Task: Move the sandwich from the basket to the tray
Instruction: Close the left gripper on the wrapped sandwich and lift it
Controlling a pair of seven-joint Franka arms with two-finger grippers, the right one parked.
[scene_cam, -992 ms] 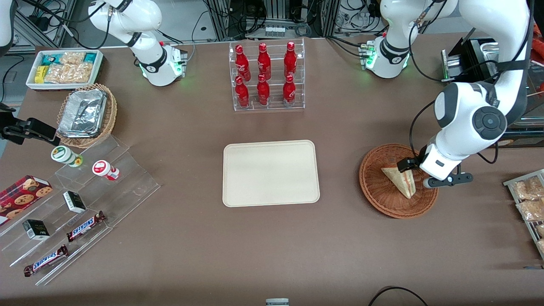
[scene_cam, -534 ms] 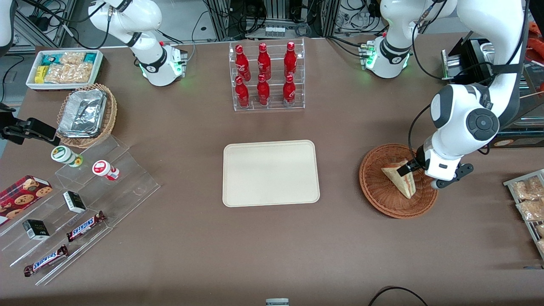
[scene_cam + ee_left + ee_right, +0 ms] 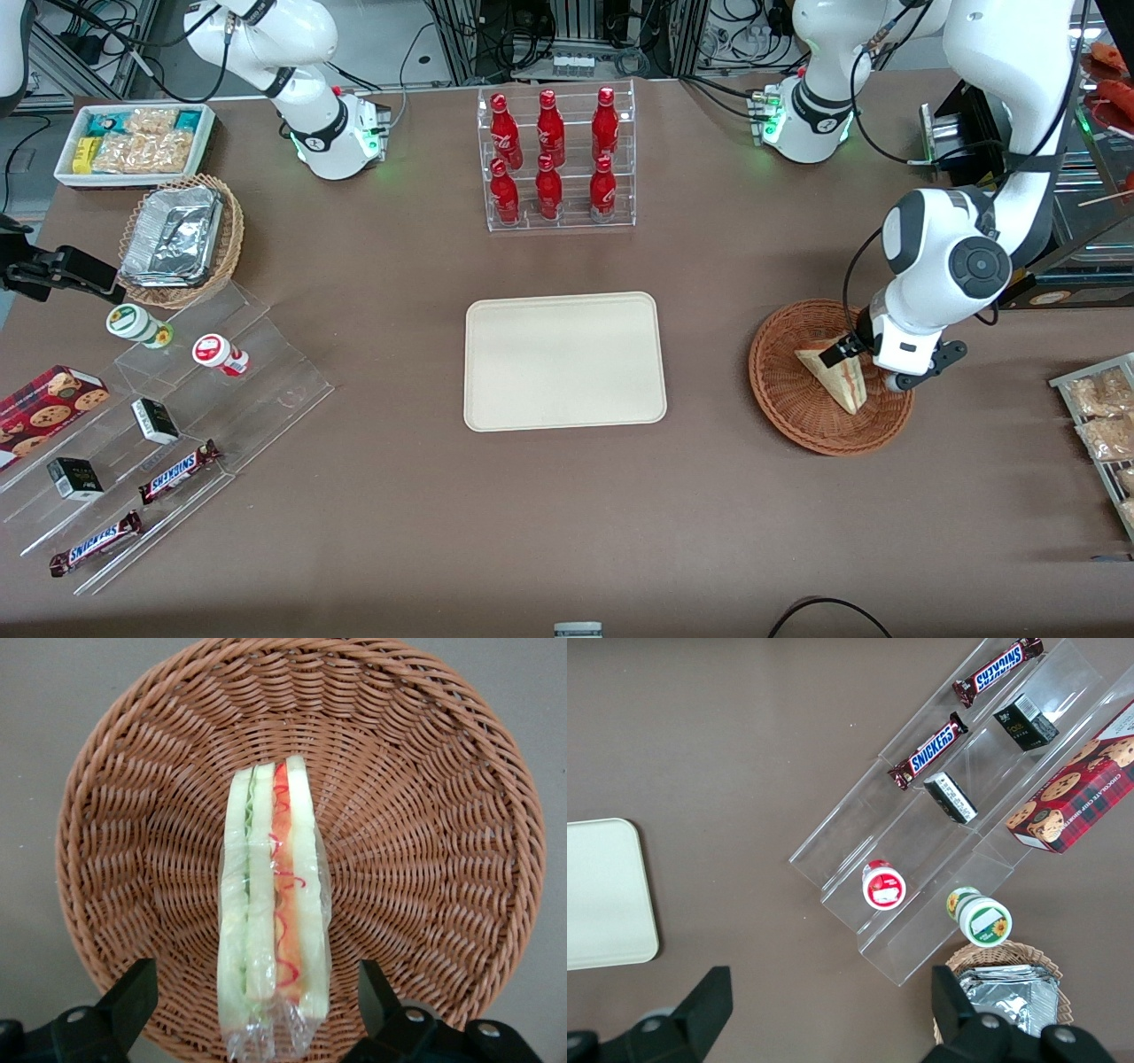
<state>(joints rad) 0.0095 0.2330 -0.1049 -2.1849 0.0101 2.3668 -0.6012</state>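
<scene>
The clear-wrapped sandwich lies in the reddish-brown wicker basket at the working arm's end of the table. In the left wrist view the sandwich shows its red and green filling edge-up, inside the basket. My left gripper hovers just above the sandwich, open, with one finger on each side of the wrapped end and not touching it. The cream tray lies flat at the table's middle, with nothing on it; a corner of it shows in the right wrist view.
A clear rack of red bottles stands farther from the camera than the tray. A rack of packed snacks lies at the table edge beside the basket. A tan basket with foil containers, a white snack bin and clear stepped shelves lie toward the parked arm's end.
The left arm's wrist has turned and shifted slightly toward the tray and away from the camera, bringing the gripper over the sandwich's thick end. The sandwich and basket have not moved.
</scene>
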